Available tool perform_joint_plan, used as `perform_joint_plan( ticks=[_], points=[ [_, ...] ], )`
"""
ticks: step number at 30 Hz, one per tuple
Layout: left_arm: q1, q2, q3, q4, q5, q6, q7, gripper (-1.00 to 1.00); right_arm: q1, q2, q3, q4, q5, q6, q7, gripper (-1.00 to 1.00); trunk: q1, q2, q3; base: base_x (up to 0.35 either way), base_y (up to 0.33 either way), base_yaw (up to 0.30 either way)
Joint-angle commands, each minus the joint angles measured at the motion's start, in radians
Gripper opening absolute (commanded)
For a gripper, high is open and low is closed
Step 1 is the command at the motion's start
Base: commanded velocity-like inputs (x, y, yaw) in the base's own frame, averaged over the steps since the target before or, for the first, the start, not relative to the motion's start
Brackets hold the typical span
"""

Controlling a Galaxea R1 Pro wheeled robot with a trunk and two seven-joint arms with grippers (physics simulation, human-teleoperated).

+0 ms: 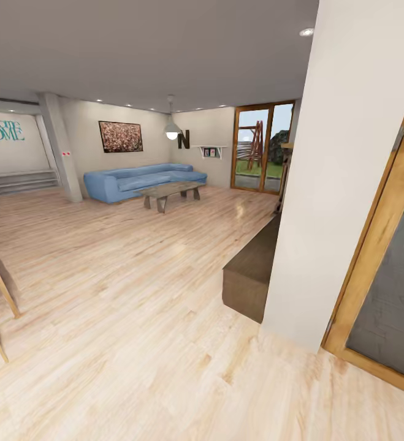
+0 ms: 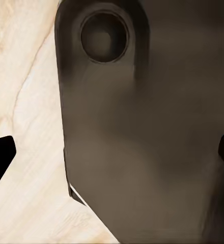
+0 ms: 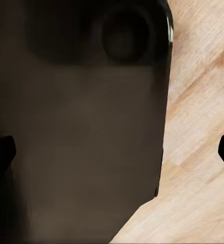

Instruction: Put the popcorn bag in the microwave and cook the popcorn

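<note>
The popcorn bag lies outside this living-room scene: blue sofa (image 1: 141, 181), wood floor (image 1: 122, 306). Step: transit to kitchen. Next: locate the popcorn bag. Both pincers spread wide, holding nothing.

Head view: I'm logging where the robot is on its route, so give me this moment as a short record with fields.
room: living area, not the kitchen
floor: light wood floor
seating: blue sofa along the far wall
table: low coffee table in front of the sofa
near right: white wall, wood-framed door
far right: glass doors to outdoors
task things: none in sight
</note>
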Motion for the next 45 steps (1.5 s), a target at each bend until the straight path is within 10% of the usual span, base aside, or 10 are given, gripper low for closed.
perform_joint_plan(
  ticks=[1, 21, 45],
  points=[
    [0.0, -0.001, 0.006, -0.004, 0.006, -0.006, 0.003, 1.0, 0.001, -0.004, 0.006, 0.0, 0.006, 0.003, 0.006, 1.0, 0.0, 0.0, 0.0, 0.0, 0.0, 0.0],
    [-0.006, 0.031, -0.002, -0.028, 0.066, -0.006, 0.0, 1.0, 0.003, 0.01, 0.006, 0.0, 0.146, -0.003, -0.011, 1.0, 0.0, 0.0, 0.0, 0.0, 0.0, 0.16],
    [-0.006, 0.032, -0.003, -0.028, 0.069, -0.006, 0.001, 1.0, 0.003, 0.011, 0.003, 0.002, 0.141, -0.061, -0.012, 1.0, 0.0, 0.0, 0.0, 0.0, 0.0, 0.3]
  ],
)
